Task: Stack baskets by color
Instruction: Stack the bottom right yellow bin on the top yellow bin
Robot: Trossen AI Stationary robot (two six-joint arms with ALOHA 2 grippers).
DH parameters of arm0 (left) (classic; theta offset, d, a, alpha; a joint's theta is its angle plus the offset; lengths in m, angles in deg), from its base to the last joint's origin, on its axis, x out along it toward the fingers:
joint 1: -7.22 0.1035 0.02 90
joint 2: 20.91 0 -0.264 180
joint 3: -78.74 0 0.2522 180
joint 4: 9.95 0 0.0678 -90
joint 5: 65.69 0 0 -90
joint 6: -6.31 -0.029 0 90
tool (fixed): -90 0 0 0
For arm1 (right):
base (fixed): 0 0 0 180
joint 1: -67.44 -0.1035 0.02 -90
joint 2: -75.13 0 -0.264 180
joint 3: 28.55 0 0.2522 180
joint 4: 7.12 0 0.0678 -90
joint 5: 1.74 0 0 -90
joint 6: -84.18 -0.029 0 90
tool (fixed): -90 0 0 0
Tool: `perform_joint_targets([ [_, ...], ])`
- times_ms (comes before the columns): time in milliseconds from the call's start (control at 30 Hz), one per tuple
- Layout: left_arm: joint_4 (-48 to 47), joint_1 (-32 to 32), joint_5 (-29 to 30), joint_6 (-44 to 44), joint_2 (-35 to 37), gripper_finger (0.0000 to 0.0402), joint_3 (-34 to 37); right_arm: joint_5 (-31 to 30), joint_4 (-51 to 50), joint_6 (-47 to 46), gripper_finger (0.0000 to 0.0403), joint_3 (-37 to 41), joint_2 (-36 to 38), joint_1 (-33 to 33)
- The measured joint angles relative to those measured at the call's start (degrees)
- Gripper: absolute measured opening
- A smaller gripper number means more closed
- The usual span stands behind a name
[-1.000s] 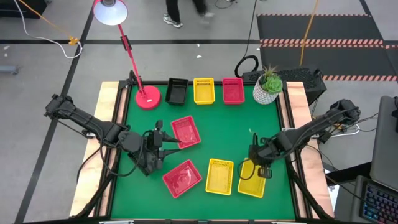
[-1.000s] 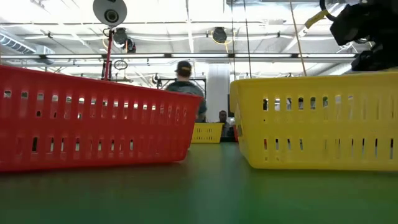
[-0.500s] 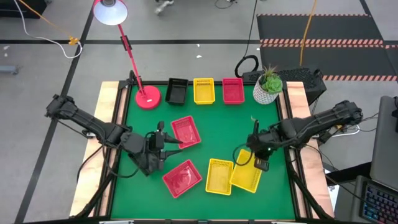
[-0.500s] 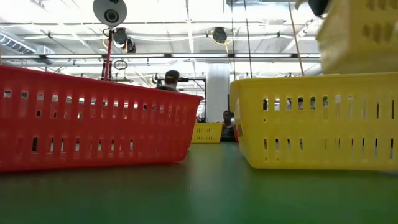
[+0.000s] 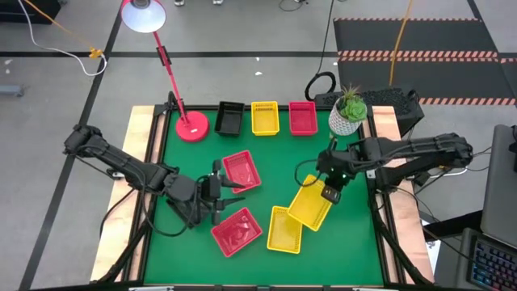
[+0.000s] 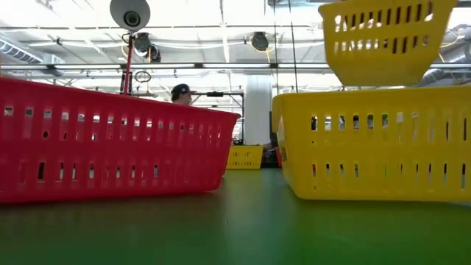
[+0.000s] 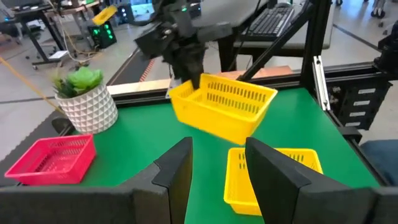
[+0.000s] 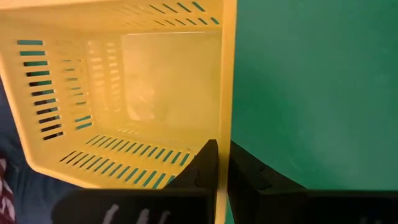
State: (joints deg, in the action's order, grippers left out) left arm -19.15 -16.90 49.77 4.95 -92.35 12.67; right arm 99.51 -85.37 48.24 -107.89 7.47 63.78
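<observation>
I had the right gripper (image 5: pixel 329 191) closed on the rim of one yellow basket (image 5: pixel 312 204), with its two fingers pinching the wall from both sides, as the right wrist view showed clearly. One second before, this basket lay flat on the green table (image 5: pixel 283 166) at the lower right of the high view, beside the second yellow basket (image 5: pixel 284 229). By now it had been lifted, and it hung tilted in the air near the centre right of the frame, partly above that second basket, which stayed on the table. In the low view the lifted basket appeared at the upper right, clearly free of the surface. I judged that the pick was good and that the carry toward the yellow basket in the back row (image 5: pixel 264 118) had started; that one stood at the upper centre between a black basket (image 5: pixel 229 118) and a red-pink basket (image 5: pixel 303 117). The left gripper (image 5: pixel 216 192) was at the lower left of centre, between two loose red-pink baskets (image 5: pixel 241 171) and (image 5: pixel 237 231); its fingers stood apart and held nothing. It had shifted only a little, so the red-pink stacking was not yet begun.
</observation>
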Motion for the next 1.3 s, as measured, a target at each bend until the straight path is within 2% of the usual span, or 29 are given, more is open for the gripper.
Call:
perform_joint_targets([
  [267, -0.5, -0.6, -3.9, -6.2, -8.1, 0.016, -8.1, 3.7, -0.4, 3.9, 0.0013, 0.0, 0.0, 7.2],
  [367, -4.3, -0.6, -4.2, -8.0, -12.7, 0.0179, -13.6, 5.5, -0.5, 6.2, 0.0013, 0.0, 0.0, 9.7],
  [600, -15.7, -0.5, -4.3, -11.7, -24.0, 0.0227, -29.1, 5.6, -0.5, 9.8, 0.0013, 0.0, 0.0, 14.9],
  [800, -25.6, 1.0, -4.9, -13.7, -32.2, 0.0243, -40.5, 5.6, -0.5, 11.7, 0.0013, 0.0, 0.0, 16.5],
  [1100, -32.8, 3.9, -5.3, -18.7, -40.4, 0.0244, -50.7, 5.6, -0.5, 12.0, 0.0013, 0.0, 0.0, 16.8],
  [1300, -33.6, 6.5, -6.0, -21.6, -43.7, 0.0243, -52.3, 5.6, -0.5, 12.0, 0.0013, 0.0, 0.0, 16.8],
])
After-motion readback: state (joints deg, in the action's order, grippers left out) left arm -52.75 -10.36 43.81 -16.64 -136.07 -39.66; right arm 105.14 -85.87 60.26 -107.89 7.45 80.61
